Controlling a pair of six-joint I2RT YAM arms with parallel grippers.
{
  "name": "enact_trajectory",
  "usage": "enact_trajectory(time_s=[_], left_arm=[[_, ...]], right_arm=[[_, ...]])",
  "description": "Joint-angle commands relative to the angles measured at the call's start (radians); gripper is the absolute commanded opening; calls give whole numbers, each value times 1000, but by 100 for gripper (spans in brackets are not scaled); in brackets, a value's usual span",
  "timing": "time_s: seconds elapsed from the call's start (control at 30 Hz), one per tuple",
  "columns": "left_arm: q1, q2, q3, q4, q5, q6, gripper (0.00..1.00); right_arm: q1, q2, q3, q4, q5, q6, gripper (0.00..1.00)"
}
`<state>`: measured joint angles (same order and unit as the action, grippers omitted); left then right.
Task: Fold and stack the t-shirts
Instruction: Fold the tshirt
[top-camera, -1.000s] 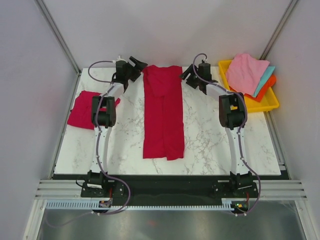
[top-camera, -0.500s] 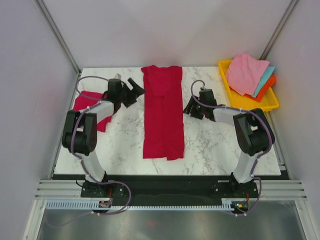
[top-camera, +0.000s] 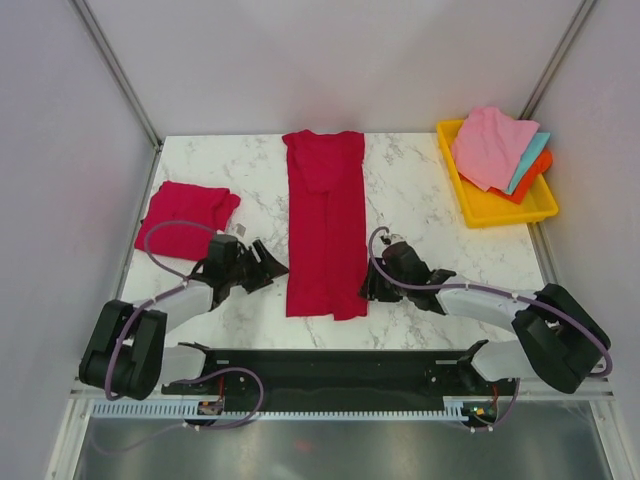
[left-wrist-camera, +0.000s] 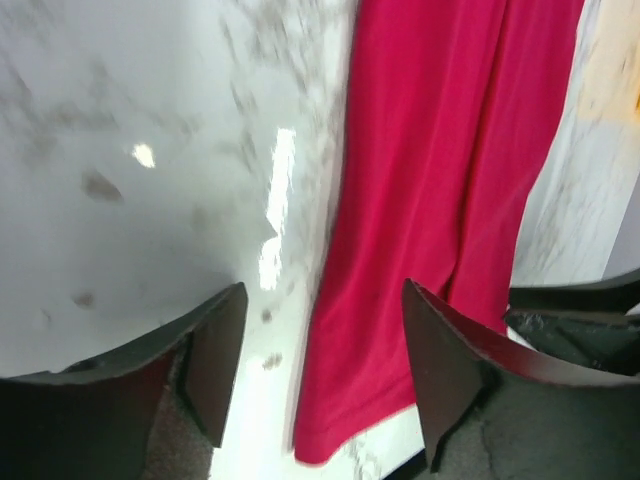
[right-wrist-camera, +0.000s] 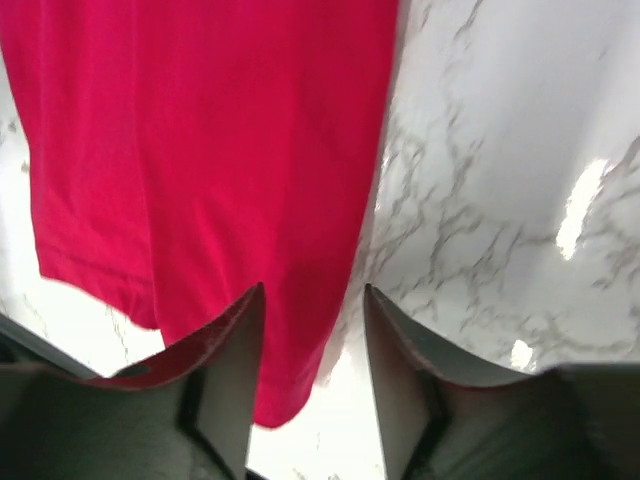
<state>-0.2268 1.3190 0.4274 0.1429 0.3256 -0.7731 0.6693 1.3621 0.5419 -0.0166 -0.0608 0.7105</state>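
A crimson t-shirt (top-camera: 325, 225), folded lengthwise into a long strip, lies down the middle of the marble table (top-camera: 430, 230). A second t-shirt (top-camera: 186, 215) sits as a folded rectangle at the left. My left gripper (top-camera: 273, 266) is low beside the strip's near left corner, open; in the left wrist view the t-shirt's hem corner (left-wrist-camera: 345, 420) lies between the left gripper's (left-wrist-camera: 325, 375) fingers. My right gripper (top-camera: 367, 289) is at the near right corner, open; in the right wrist view the right gripper (right-wrist-camera: 313, 375) straddles the t-shirt's edge (right-wrist-camera: 290, 390). Neither holds cloth.
A yellow tray (top-camera: 500, 212) at the back right holds pink, teal and orange cloths. The table's near edge and the black base rail (top-camera: 330, 360) run just below the shirt's hem. Grey walls close in the left and right sides.
Both arms swept from the shirt's far collar end down its sides to the near hem corners. Both grippers' jaws have narrowed somewhat. The shirts have not moved.
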Motion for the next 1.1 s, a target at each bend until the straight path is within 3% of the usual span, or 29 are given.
enact_trajectory(time_s=[0.0, 0.33, 0.4, 0.5, 0.57, 0.9, 0.93, 1.0, 1.03, 1.07], left_arm=[[-81, -85, -87, -60, 61, 21, 70], [-158, -227, -259, -83, 58, -57, 67], [-163, -237, -256, -91, 59, -54, 59], [-169, -231, -253, -94, 37, -54, 44], [-180, -219, -245, -91, 18, -54, 40], [-266, -138, -200, -137, -74, -72, 43], [-273, -126, -193, -137, -76, -71, 41], [-286, -95, -179, -161, -74, -68, 26], [-290, -92, -177, -161, -76, -68, 10], [-302, -93, -173, -161, -88, -68, 2]], right_arm=[[65, -64, -31, -40, 55, 55, 49], [150, -44, -65, -59, 55, 118, 30], [159, -57, -69, -60, 78, 119, 27], [161, -83, -68, -80, 87, 118, 13], [161, -96, -66, -89, 90, 116, 13], [161, -90, -39, -131, 90, 92, 11], [161, -87, -36, -129, 92, 93, 10], [162, -83, -30, -131, 90, 87, 7], [162, -84, -30, -131, 92, 87, 4], [162, -92, -28, -131, 93, 87, 4]])
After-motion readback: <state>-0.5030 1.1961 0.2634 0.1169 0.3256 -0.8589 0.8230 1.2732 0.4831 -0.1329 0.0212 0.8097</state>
